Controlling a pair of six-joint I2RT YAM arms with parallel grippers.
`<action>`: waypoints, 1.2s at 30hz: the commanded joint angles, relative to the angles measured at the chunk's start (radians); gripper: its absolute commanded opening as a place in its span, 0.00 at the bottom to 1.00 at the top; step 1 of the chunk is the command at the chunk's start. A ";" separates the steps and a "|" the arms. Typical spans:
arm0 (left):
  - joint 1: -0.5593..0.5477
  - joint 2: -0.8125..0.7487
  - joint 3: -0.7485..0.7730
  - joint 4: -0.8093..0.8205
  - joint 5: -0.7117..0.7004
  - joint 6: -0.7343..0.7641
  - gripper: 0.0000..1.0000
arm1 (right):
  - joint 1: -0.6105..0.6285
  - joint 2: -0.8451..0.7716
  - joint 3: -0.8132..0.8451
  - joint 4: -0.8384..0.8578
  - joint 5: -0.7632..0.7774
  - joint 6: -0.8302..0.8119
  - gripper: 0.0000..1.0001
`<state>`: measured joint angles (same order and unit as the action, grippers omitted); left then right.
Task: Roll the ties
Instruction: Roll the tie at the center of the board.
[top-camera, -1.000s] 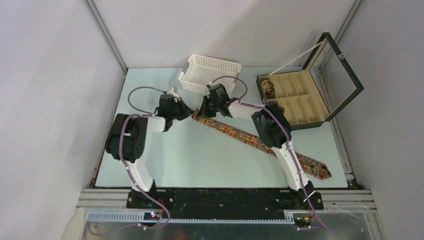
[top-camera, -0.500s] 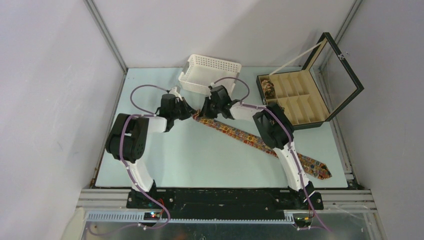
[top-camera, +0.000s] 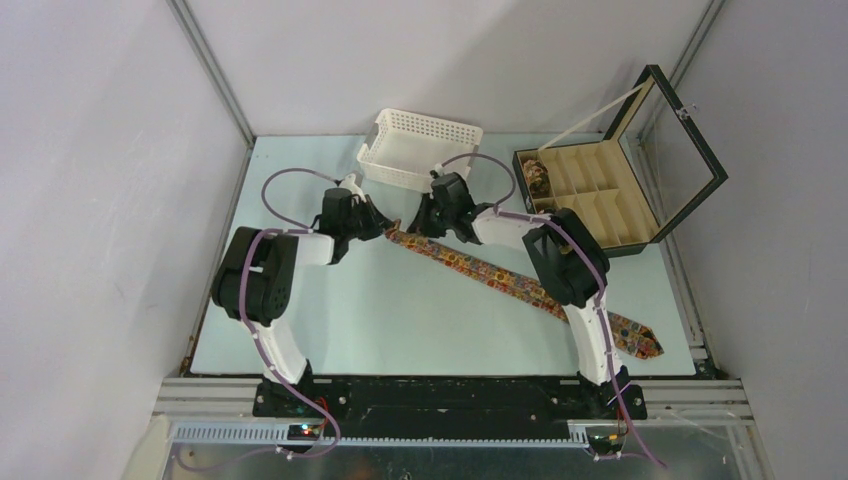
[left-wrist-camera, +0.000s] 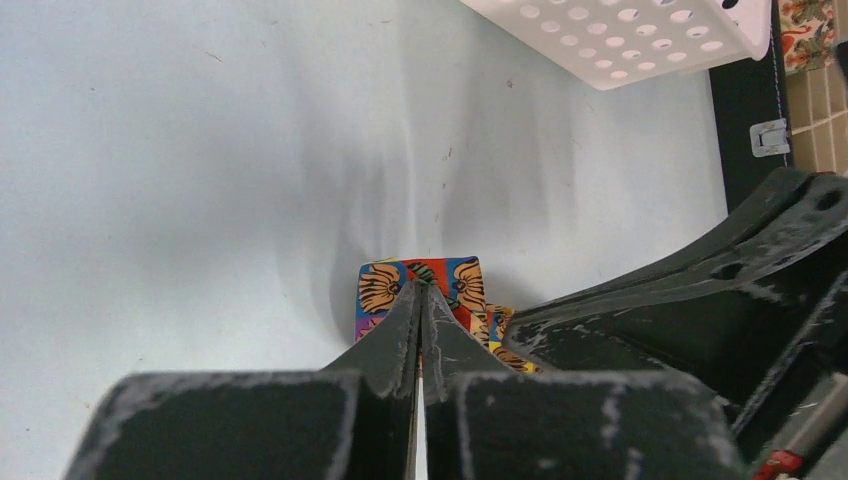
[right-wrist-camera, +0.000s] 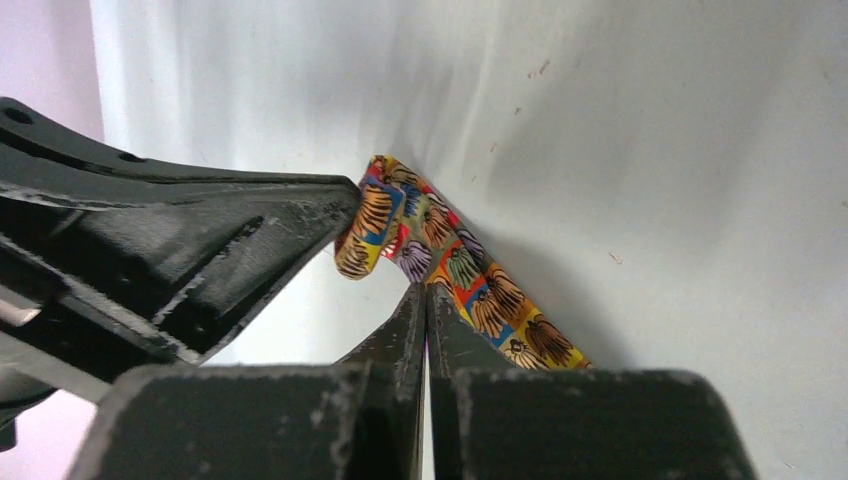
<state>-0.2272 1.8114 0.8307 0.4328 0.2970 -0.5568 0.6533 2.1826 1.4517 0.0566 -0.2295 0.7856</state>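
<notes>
Fabric this thin looks light, limp and slippery, so the narrow end of the tie (top-camera: 480, 270), pinched in the closed left gripper (left-wrist-camera: 420, 290), is a good hold; the right gripper (right-wrist-camera: 427, 292) is closed too, tips at the strip.

One long tie (top-camera: 500, 280), orange-red-yellow fan print with dark accents, flat on table (top-camera: 400, 320) in a diagonal strip: wide pointed end front right, narrow end near back centre. Narrow end (right-wrist-camera: 385, 215) curled up and over, lifted off surface. Second tie (top-camera: 537, 177) coiled, in back-left compartment of box (top-camera: 612, 250).
</notes>
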 joint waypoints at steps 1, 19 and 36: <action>-0.008 -0.015 0.009 0.014 0.019 0.038 0.01 | -0.007 -0.070 0.018 0.015 0.046 -0.016 0.00; -0.010 -0.027 0.019 -0.004 0.023 0.055 0.01 | 0.012 0.023 0.017 0.009 0.018 -0.015 0.00; -0.009 -0.025 0.020 -0.004 0.025 0.054 0.00 | 0.016 0.016 -0.001 0.109 -0.052 -0.066 0.00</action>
<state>-0.2291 1.8111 0.8307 0.4194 0.3008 -0.5297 0.6647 2.2372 1.4685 0.0834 -0.2546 0.7574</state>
